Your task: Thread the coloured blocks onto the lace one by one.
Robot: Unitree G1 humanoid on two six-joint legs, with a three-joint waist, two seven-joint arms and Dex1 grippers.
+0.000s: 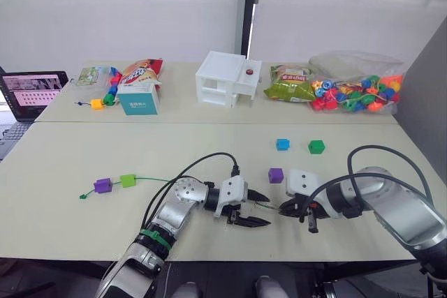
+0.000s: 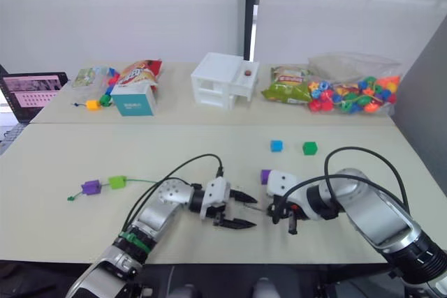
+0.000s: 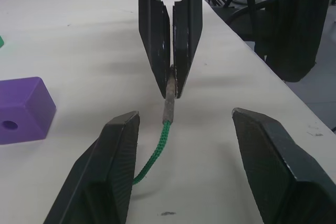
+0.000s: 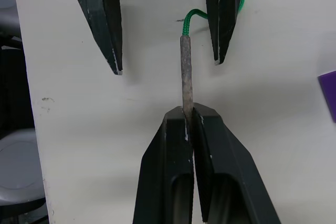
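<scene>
Two blocks (image 1: 115, 183) on lace (image 3: 157, 150), tip in right claw (image 4: 188, 121).

1. Even, bright, diffuse light fills the head views; the white wall (image 1: 126, 12) behind is near blown out.
2. Shadows on the table (image 1: 84, 172) are soft and faint, sitting close under things.
3. The bag of beads (image 1: 357, 88) shows small plastic glints.
4. In the left wrist view the chairs (image 3: 283, 19) beyond the table edge are soft.
5. In the right wrist view the near black fingers (image 4: 181, 182) show mild sheen.
</scene>
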